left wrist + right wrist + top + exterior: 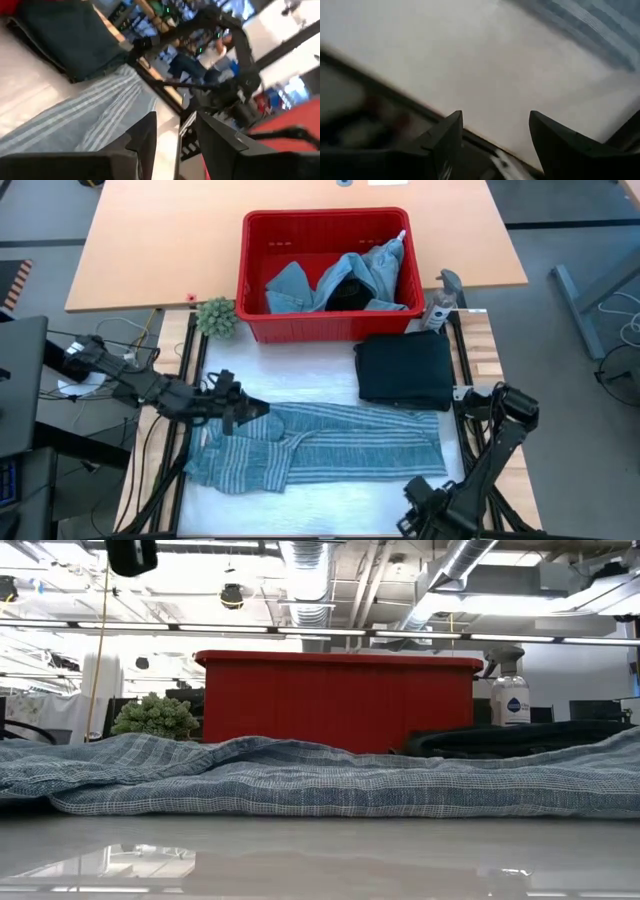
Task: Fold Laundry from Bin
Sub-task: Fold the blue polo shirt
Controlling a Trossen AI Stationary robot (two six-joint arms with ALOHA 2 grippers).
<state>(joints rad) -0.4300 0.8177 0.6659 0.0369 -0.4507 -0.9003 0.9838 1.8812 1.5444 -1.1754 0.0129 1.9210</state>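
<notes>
Lab or workshop — exposed ceiling ducts (305, 570), robot-arm workbench (300, 240).

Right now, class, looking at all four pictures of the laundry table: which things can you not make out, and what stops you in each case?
- Inside of the red bin, low view: its front wall hides the clothes.
- Dark garment in the bin, high view: denim pieces cover most of it.
- Folded dark garment, low view: the striped cloth hides its lower part.
- Right hand, high view: partly cut off by the bottom edge.
- Spray bottle label, low view: too small to read.

striped cloth (300, 785) lying flat, red bin (340, 700) behind, plant (155, 718)
</notes>
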